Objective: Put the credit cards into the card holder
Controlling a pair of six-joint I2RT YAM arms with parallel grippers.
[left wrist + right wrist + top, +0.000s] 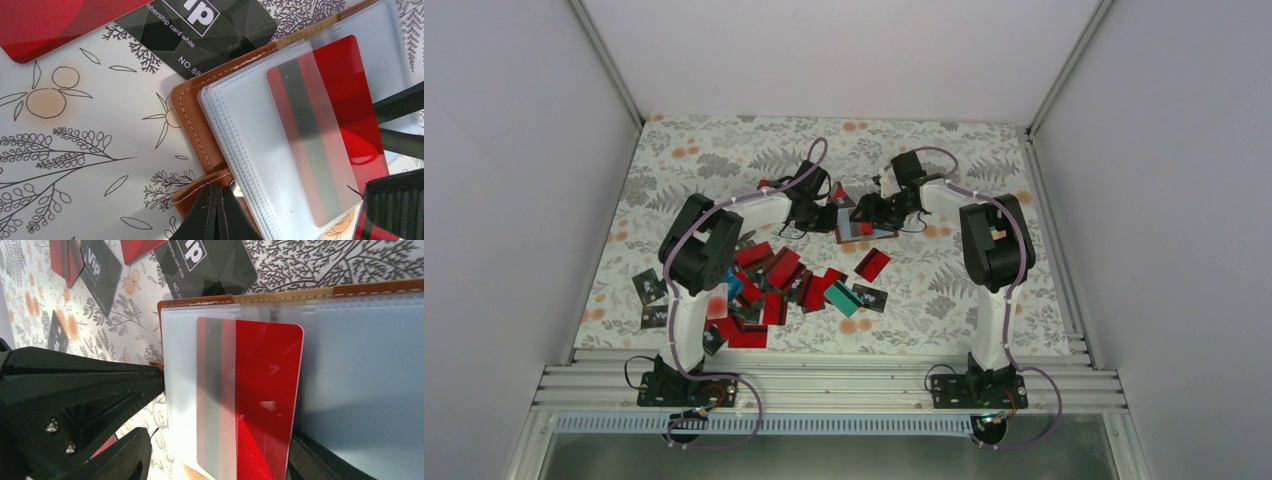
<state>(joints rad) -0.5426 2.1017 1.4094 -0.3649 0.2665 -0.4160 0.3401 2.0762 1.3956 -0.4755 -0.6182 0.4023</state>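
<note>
The brown card holder (869, 232) lies open on the floral table, its clear pockets (250, 140) facing up. A red credit card (267, 380) sits halfway inside one pocket, its other half bare (350, 90). My right gripper (215, 460) is open, one finger on each side of that card's near end, not pinching it. My left gripper (218, 200) is shut, its tips resting on the holder's brown strap (200, 187) by the snap. The other credit cards (769, 285), red, black and teal, lie heaped in front of the left arm.
A black VIP card (200, 30) lies against the holder's far edge, with a red card (50, 25) beside it. One red card (872, 263) lies apart, nearer than the holder. Two black cards (648, 287) sit at the left. White walls enclose the table.
</note>
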